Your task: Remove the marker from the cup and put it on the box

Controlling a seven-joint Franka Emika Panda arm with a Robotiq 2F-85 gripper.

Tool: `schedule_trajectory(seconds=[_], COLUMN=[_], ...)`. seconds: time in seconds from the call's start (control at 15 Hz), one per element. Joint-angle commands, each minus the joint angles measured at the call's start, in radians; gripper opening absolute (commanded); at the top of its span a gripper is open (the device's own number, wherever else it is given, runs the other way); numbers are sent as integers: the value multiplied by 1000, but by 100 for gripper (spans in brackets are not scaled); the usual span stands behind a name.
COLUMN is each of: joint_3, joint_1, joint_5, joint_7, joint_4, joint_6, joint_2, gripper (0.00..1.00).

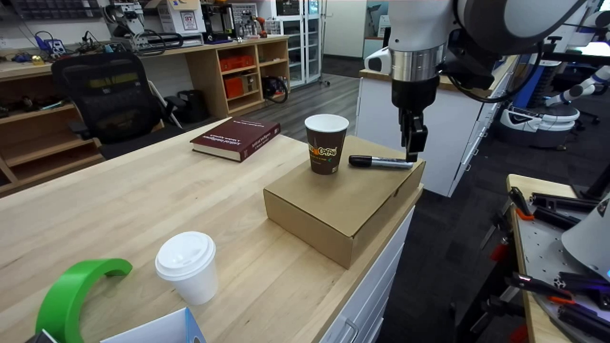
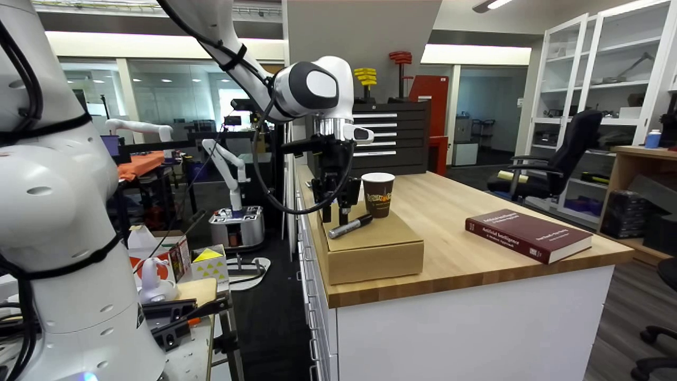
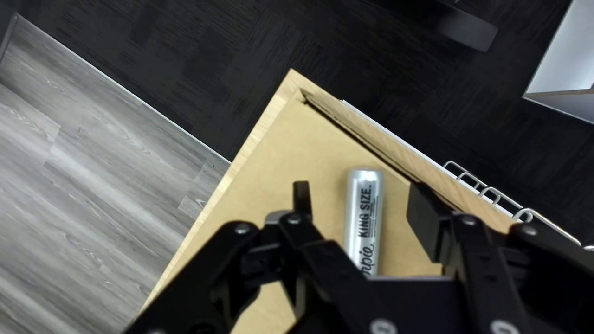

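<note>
The marker (image 1: 379,162), silver with a black cap, lies flat on top of the tan cardboard box (image 1: 310,202); it also shows in an exterior view (image 2: 350,226) and the wrist view (image 3: 364,222). The dark brown cup (image 1: 326,151) stands upright on the box beside the marker's cap end, and also shows in an exterior view (image 2: 378,196). It is out of the wrist view. My gripper (image 3: 361,206) is open, its fingers on either side of the marker's silver barrel and apart from it. In an exterior view the gripper (image 2: 335,216) points down at the box top.
The box sits on a wooden table (image 1: 143,205), close to its edge above white drawers with handles (image 3: 496,197). A dark red book (image 1: 237,137) lies behind. A white lidded cup (image 1: 187,267), a green arch (image 1: 66,295) and an open white-blue box (image 1: 157,331) stand on the table.
</note>
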Motion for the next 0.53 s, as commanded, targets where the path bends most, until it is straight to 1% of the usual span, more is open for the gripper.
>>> schedule_trajectory(seconds=[0.0,0.13,0.47], joint_3=[-9,-12,-9], joint_1=[-1,-3,0], joint_5=[2,3,0], joint_7=[-4,-3,0], joint_4=[-11,-10,2], joint_6=[4,4,-2], joint_2=[-15,-20,0], gripper=[88,100,100])
